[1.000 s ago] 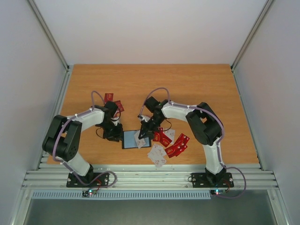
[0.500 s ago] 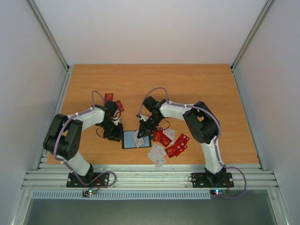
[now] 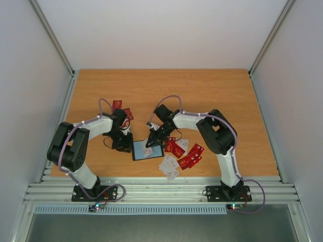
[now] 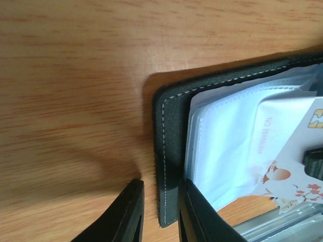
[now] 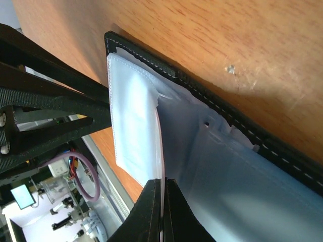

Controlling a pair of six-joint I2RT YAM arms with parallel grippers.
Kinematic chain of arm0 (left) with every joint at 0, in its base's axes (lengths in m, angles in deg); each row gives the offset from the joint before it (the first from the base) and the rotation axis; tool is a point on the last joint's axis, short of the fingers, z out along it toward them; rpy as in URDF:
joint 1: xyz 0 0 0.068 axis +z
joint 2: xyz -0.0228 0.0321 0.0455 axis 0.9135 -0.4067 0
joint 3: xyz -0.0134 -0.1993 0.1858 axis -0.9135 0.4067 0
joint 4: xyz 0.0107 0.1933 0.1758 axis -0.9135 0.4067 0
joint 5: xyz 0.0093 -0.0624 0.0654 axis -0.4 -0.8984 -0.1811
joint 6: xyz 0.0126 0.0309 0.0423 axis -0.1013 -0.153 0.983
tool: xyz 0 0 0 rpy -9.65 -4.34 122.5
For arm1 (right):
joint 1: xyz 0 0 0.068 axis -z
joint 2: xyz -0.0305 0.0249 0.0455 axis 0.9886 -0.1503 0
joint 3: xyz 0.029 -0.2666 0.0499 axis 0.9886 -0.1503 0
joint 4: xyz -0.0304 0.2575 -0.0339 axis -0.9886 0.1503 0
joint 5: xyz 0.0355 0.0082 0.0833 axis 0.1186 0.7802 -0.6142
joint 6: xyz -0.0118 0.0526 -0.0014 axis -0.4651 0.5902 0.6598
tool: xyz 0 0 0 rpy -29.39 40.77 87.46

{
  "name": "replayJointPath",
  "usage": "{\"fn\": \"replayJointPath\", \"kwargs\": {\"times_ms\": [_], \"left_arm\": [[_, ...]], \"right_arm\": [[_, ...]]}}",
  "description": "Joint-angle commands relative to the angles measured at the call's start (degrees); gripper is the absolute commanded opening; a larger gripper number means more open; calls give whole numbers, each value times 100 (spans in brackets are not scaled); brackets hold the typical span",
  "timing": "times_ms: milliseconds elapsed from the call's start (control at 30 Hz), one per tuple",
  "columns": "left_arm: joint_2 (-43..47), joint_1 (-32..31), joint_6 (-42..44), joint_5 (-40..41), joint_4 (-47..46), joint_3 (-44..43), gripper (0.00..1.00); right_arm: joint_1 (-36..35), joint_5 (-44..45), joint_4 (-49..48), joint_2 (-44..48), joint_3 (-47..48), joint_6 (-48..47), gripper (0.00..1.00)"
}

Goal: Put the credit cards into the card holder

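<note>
- Two grippers work on one card holder (image 3: 139, 151), which lies open on the table (image 3: 212, 91) between the arms, near the front edge.
- One of them, the left gripper (image 4: 161, 183), is there to steady the holder. Its fingers stand close together astride the black stitched cover edge, one over the bare wood and one over the pocket side. A sliver of wood shows beside the cover, so I cannot tell whether they really pinch it or only pin it down.
- One white card (image 4: 287, 151) is clamped edge-on between the closed fingers of the right gripper (image 5: 162, 185). The card is tilted down into the holder's clear pockets (image 5: 131, 116), and this looks like the insertion step. The steep angle probably helps the leading edge find a pocket mouth.
- Bracing the far cover is sensible, because a light folding case would likely slide or flip under the push.
- Two red cards (image 3: 122, 109) lie behind the left arm, well apart from the rest.
- Roughly eight more loose cards (image 3: 187, 161) lie to the right of the holder and just in front of it. About four are red and about four are pale, but they overlap, so the count is unsure.
- Most of the task seems to remain, since only the held card is at the holder. Whether any pocket already holds a card cannot be made out.
</note>
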Motion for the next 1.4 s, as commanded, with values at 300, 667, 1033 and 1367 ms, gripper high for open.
{"fn": "replayJointPath", "kwargs": {"times_ms": [300,667,1033,1367], "left_arm": [[-76,-3,-326,-454,-567,440,22],[-83,-2,-546,-373,-737,511,22],[-71,-7,-549,-101,-746,511,21],[-84,-10,-464,60,-729,486,19]], "right_arm": [[-147,369,-1342,379,-845,1020,1],[-348,936,-478,568,-613,975,14],[-336,1534,950,942,-168,404,44],[-348,2306,2242,1086,346,-11,49]]}}
